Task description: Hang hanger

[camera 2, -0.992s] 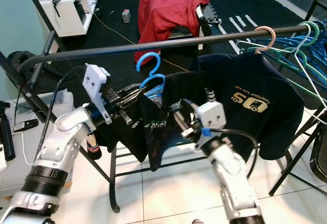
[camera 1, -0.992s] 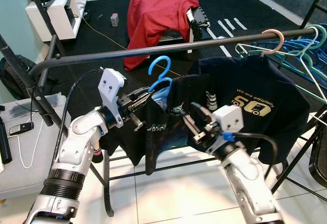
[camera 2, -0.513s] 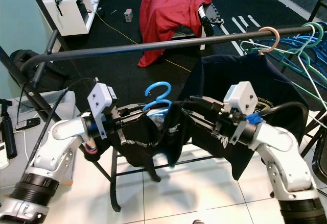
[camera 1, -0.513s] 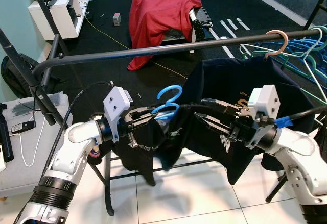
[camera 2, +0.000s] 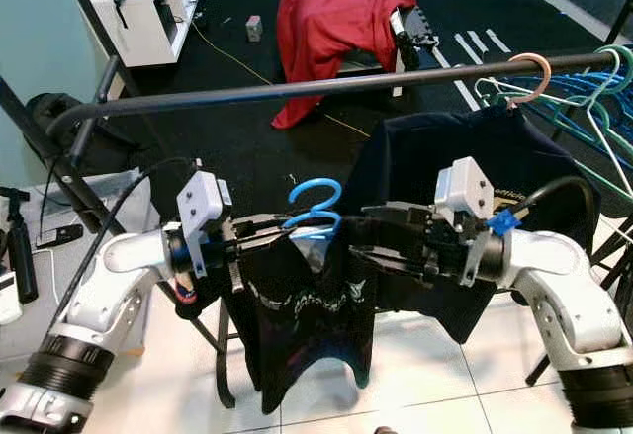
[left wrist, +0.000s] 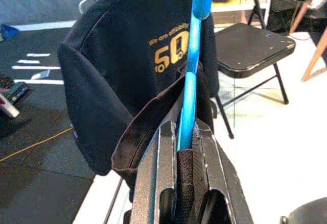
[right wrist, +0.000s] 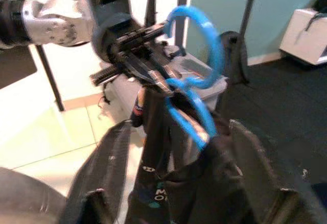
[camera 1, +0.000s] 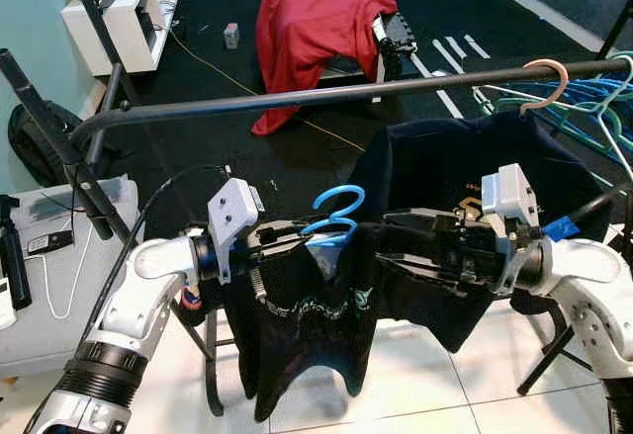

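Note:
A blue hanger (camera 1: 341,203) carries a black T-shirt (camera 1: 307,325) that droops below the black rail (camera 1: 326,96). My left gripper (camera 1: 309,237) is shut on the blue hanger's neck (left wrist: 194,81), with a fold of shirt cloth pinched beside it. My right gripper (camera 1: 384,239) comes in from the right at the same height and is open. Its wide-spread fingers (right wrist: 110,152) stand on either side of the shirt's shoulder, just below the hook (right wrist: 204,50). The hook sits lower than the rail and nearer to me.
A second black shirt with gold print (camera 1: 465,157) hangs from the rail on a pink hanger (camera 1: 542,70), with several blue and green hangers (camera 1: 603,98) beside it. Beyond are a red cloth over a chair (camera 1: 312,19) and a white shelf (camera 1: 119,14). A grey box (camera 1: 40,286) stands at left.
My right gripper has risen from in front of the shirt to the hanger's level and now brackets the shirt's shoulder. The shirt hangs straighter and lower. My left gripper keeps its hold.

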{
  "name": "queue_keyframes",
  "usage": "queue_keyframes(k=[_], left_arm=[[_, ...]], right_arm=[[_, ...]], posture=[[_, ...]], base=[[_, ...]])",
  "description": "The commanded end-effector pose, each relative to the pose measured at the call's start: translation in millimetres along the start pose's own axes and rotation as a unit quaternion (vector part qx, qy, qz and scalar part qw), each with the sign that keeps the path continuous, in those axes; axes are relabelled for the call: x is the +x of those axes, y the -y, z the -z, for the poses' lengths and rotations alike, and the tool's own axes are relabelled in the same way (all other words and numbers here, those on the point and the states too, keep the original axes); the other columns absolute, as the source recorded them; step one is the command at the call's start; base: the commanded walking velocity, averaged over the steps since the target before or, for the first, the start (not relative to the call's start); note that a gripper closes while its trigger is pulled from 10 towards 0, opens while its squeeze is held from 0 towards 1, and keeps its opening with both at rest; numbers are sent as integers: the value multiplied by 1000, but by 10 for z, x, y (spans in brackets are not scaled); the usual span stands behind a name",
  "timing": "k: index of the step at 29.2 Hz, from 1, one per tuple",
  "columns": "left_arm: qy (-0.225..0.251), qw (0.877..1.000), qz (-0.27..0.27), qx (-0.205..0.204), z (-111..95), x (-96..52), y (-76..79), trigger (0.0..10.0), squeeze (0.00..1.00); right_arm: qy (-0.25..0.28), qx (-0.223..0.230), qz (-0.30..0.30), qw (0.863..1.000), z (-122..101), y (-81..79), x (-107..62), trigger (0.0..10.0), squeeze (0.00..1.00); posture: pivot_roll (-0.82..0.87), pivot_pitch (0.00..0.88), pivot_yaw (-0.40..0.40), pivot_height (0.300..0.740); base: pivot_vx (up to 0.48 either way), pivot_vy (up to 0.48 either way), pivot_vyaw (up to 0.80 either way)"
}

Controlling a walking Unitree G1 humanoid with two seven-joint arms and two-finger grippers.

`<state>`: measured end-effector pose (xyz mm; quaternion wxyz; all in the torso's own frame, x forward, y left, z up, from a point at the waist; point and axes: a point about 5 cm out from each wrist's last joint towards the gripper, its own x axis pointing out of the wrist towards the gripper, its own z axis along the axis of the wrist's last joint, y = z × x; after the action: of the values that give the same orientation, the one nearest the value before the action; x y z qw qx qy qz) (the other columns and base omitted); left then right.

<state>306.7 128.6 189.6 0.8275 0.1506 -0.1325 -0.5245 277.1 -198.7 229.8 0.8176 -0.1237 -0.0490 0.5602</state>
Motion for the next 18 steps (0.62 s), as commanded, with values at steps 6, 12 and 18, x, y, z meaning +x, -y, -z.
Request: queue_keyframes(k=[6,12,18], left_arm=[[11,1000,28,5,-59,-10,85,0,0],[12,998,66,6,-94,44,174,0,0],[11,997,70,5,-90,52,184,0,0]], right_arm=[[30,39,-18,999,-35,16,-45,10000,1000],[45,56,-51,996,-92,9,-5,10000,910],[45,56,-79,994,-139,-33,32,10000,502]], posture=[[-102,158,35,740],[-98,157,35,740],[-100,156,34,740]], base=[[0,0,0],[0,0,0],[0,0,0]])
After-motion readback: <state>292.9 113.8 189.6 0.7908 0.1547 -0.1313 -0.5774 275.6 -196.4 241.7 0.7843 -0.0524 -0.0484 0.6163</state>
